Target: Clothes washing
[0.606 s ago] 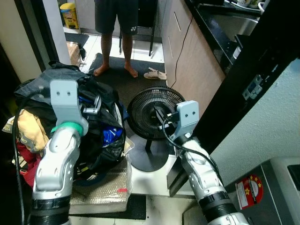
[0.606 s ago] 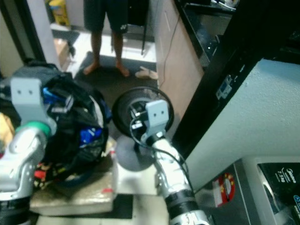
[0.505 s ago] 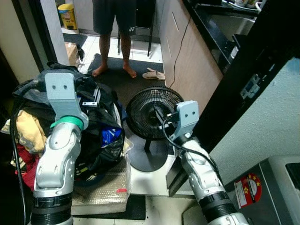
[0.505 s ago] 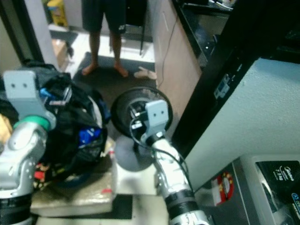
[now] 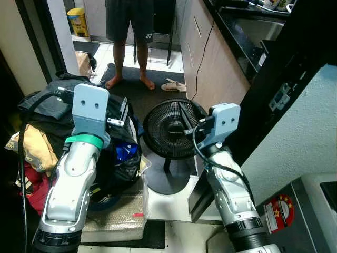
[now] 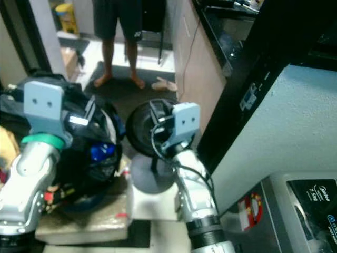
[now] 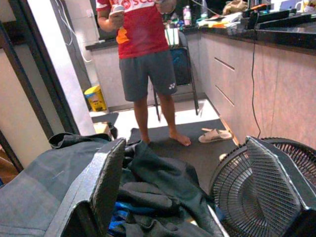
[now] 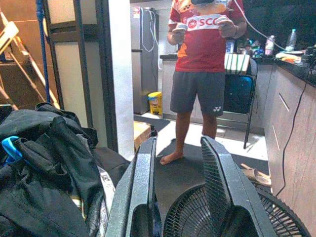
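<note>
Both arms have lifted: left gripper (image 7: 197,197), jaws wide, over the laundry heap (image 5: 113,153); right gripper (image 8: 180,192), jaws parted, empty, faces the fan (image 5: 171,129); nothing picked yet.

Both silver arms are raised, forearms pointing forward. The left gripper (image 7: 197,192), at centre left of the head view, has its fingers spread wide. The right gripper (image 8: 178,182), at centre, holds its fingers slightly apart.

Matt dark cloth clothes (image 5: 113,153) — black plastic-grilled fan (image 5: 171,129).
</note>
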### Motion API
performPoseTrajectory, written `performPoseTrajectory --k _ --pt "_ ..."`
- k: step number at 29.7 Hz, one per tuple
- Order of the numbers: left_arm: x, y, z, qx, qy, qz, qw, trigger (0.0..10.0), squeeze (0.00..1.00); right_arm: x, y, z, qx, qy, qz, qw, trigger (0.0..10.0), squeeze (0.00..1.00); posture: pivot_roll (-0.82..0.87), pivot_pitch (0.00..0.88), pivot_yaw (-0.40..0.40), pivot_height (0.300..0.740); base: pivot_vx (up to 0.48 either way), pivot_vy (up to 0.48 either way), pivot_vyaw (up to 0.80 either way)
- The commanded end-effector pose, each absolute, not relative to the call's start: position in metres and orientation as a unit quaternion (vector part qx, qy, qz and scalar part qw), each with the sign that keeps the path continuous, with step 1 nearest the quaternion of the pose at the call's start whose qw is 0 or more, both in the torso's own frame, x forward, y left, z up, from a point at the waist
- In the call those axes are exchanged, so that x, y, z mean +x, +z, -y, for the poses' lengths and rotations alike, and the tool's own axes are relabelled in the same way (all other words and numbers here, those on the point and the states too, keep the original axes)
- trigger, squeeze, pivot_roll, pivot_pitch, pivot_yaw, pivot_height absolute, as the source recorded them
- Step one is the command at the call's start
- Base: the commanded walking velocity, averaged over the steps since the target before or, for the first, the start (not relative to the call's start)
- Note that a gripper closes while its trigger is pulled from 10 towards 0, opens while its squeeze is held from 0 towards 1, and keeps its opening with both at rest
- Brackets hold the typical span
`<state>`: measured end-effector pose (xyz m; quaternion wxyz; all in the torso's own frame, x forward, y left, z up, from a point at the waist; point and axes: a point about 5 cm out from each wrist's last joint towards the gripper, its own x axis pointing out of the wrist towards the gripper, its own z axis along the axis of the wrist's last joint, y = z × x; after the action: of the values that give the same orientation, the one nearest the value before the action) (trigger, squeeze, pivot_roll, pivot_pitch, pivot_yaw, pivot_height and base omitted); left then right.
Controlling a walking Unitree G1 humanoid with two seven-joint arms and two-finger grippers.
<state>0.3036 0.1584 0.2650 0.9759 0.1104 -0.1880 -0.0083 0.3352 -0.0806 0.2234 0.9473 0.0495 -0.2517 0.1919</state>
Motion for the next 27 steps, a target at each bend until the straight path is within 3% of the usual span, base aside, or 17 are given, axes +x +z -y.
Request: performPoseTrajectory --k 1,11,16,27 --pt "0.303 0.258 -0.155 0.108 -0.016 0.179 0.978 10.0 0.00 0.334 0.221 0.086 0.058 0.181 0.248 0.950 10.0 0.00 0.12 0.069 -0.026 0.740 0.000 0.000 0.00" --pt "0.304 0.243 -0.155 0.106 -0.020 0.168 0.980 10.0 0.00 0.335 0.220 0.089 0.045 0.174 0.246 0.953 10.0 0.00 0.12 0.039 -0.017 0.740 0.000 0.000 0.00" --pt "0.294 0.225 -0.155 0.150 -0.069 0.152 0.975 10.0 0.00 0.330 0.203 0.094 0.029 0.156 0.227 0.961 10.0 0.00 0.10 0.002 0.023 0.740 0.000 0.000 0.00" --pt "0.299 0.221 -0.152 0.150 -0.083 0.147 0.974 10.0 0.00 0.331 0.199 0.100 0.026 0.133 0.224 0.965 10.0 0.00 0.09 0.000 0.038 0.740 0.000 0.000 0.00"
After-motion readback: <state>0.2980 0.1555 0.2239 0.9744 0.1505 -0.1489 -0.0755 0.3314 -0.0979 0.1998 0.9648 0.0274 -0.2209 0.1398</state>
